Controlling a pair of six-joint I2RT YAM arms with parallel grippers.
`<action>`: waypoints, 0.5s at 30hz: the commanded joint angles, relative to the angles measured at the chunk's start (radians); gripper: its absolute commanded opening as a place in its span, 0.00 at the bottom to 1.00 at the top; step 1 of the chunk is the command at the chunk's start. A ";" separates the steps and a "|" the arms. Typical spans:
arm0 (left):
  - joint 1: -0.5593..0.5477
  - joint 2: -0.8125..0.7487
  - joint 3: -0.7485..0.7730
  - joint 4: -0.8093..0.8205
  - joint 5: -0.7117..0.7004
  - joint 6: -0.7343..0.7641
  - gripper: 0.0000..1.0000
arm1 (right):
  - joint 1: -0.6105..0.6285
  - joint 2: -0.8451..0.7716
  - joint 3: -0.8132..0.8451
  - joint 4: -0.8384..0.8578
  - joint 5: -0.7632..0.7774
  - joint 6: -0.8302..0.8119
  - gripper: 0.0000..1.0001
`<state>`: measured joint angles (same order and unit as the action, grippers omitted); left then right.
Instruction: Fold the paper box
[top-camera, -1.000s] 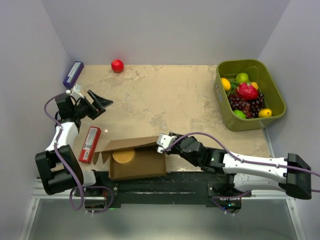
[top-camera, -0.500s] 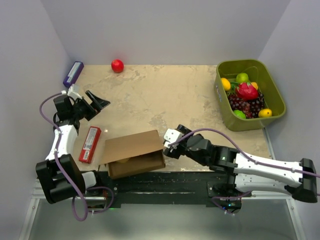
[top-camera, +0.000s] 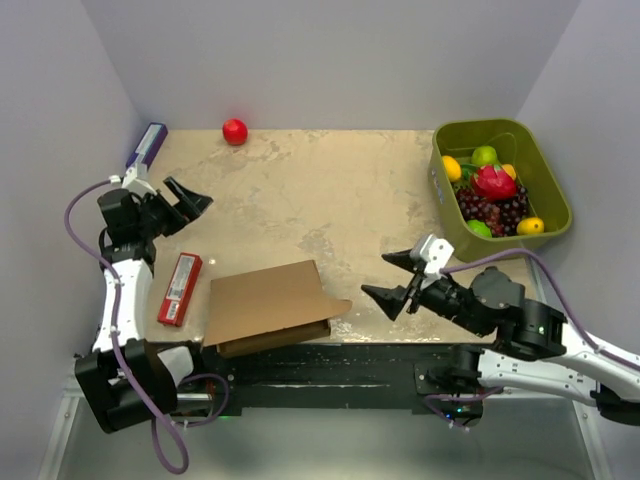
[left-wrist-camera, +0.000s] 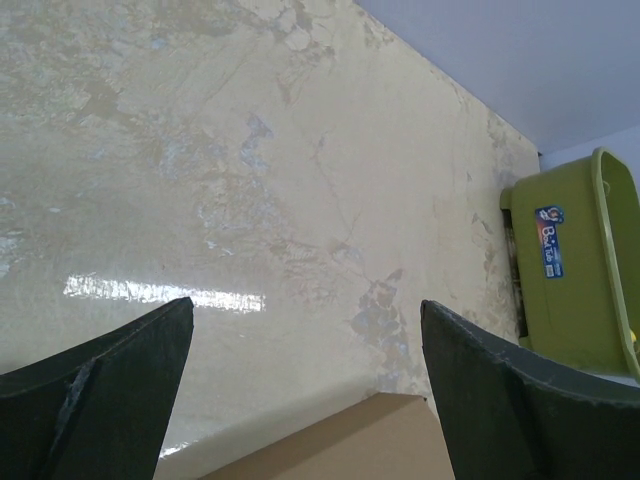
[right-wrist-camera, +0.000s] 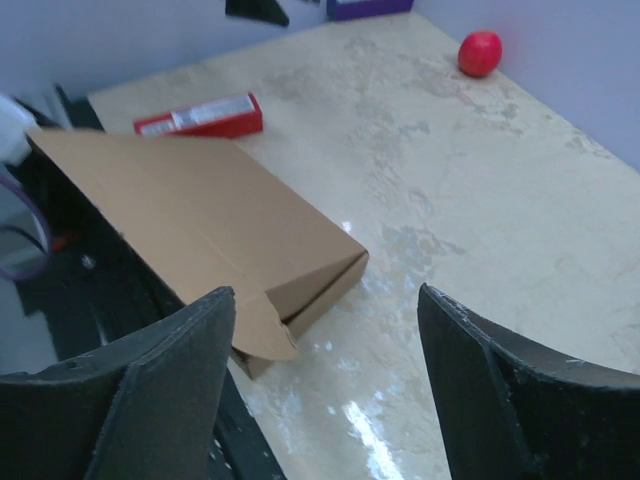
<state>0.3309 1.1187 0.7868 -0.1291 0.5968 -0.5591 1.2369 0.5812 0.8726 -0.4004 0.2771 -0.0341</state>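
Observation:
The brown paper box (top-camera: 268, 303) lies at the table's near edge with its lid partly down, slightly slanted. A side flap (top-camera: 337, 307) pokes out at its right end, and the same flap (right-wrist-camera: 262, 330) shows in the right wrist view. My right gripper (top-camera: 378, 276) hangs open to the right of the box, apart from it, holding nothing. In its own view the right gripper (right-wrist-camera: 325, 291) frames the box (right-wrist-camera: 200, 215). My left gripper (top-camera: 198, 208) is open at the far left, above the box. A box corner (left-wrist-camera: 365, 445) shows below the left gripper (left-wrist-camera: 305, 303).
A red packet (top-camera: 180, 288) lies left of the box. A purple box (top-camera: 146, 148) and a red ball (top-camera: 235, 131) sit at the back left. A green bin (top-camera: 498, 190) of fruit stands at the right, also seen as the bin (left-wrist-camera: 580, 270).
My right gripper opened, let go of the lid and drew back to the right. The lid dropped lower over the box. My left gripper drifted slightly back and left.

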 joint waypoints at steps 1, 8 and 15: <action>0.002 -0.095 -0.076 -0.024 -0.023 0.021 0.99 | 0.004 0.075 0.055 0.147 0.022 0.131 0.70; 0.000 -0.149 -0.218 -0.009 0.021 0.016 1.00 | 0.004 0.491 0.118 0.175 -0.095 0.210 0.67; -0.039 -0.180 -0.331 0.020 0.047 0.016 1.00 | 0.004 0.770 0.095 0.225 -0.272 0.354 0.66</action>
<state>0.3180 0.9703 0.5030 -0.1509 0.6132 -0.5560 1.2369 1.2827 0.9718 -0.2222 0.1070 0.2062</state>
